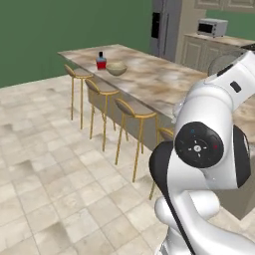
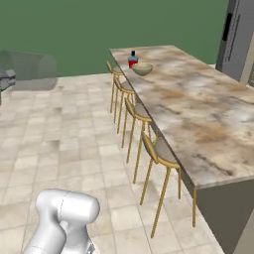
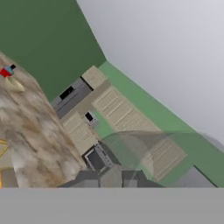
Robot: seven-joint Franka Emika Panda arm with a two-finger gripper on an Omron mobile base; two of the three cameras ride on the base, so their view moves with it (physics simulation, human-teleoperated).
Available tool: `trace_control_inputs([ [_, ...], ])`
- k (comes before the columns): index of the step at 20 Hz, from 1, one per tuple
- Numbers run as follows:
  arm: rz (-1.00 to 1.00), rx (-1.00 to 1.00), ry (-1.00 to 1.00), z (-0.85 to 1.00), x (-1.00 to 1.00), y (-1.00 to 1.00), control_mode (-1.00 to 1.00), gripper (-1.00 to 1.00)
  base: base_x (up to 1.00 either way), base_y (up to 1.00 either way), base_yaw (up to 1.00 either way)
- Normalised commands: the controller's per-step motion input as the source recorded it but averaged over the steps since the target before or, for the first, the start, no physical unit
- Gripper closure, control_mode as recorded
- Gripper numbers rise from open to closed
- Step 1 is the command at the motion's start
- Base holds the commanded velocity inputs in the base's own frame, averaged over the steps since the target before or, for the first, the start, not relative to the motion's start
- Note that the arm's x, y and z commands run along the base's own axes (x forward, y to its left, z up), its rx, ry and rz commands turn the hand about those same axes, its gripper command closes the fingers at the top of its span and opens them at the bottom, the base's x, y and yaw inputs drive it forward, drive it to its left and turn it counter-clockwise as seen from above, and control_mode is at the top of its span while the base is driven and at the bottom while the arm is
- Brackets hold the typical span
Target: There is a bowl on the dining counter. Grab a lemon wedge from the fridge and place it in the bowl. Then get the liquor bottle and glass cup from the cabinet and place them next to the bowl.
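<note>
The bench, i.e. the dining counter (image 1: 149, 79), runs away from the robot, with yellow-framed stools (image 1: 134, 112) along its near side. The grey fridge (image 1: 167, 25) stands beyond it, doors shut. No job looks left there.

The bowl (image 1: 116, 68) sits at the far end of the bench, well apart from the arm. The liquor bottle (image 1: 101, 61) stands upright just beside it, so that item looks done.

The glass cup (image 2: 30, 69) is off the bench, up in the air at the arm's end, a see-through grey shape. The lemon wedge can't be made out. The bowl's inside is too small to read at this range.

The tool (image 3: 111, 177) has its tips close together, apparently clamped on the cup's wall, w/ the cup's body directly ahead of them.

Step in hand, by judgement: the last one, carrying the cup to the bowl. The next move calls for the base to close in on the bench's far end. The cup then has to be lowered upright onto bare stone near the bowl w/o knocking the bottle.

Views: the right base view shows the cup's outline plainly against the green wall. In the left base view the arm's bulk covers most of it. The hand view also shows the tips vs. the cup, plus bottle and bowl tiny at its left edge.
</note>
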Motion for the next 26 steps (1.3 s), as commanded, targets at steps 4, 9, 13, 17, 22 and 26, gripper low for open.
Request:
trace_control_inputs([
  [4, 0.00, 0.00, 0.00, 0.00, 0.00, 0.00, 1.00, 1.00, 1.00, 0.51, -0.38],
  [9, 0.00, 0.00, 0.00, 0.00, 0.00, 0.00, 1.00, 1.00, 0.99, 0.67, -0.39],
  [13, 0.00, 0.00, 0.00, 0.00, 0.00, 0.00, 1.00, 1.00, 0.88, 0.71, -0.44],
  [17, 0.00, 0.00, 0.00, 0.00, 0.00, 0.00, 1.00, 1.00, 0.87, 0.72, -0.44],
  [22, 0.00, 0.00, 0.00, 0.00, 0.00, 0.00, 1.00, 1.00, 0.86, 0.73, -0.43],
  [26, 0.00, 0.00, 0.00, 0.00, 0.00, 0.00, 1.00, 1.00, 0.74, 0.81, -0.42],
])
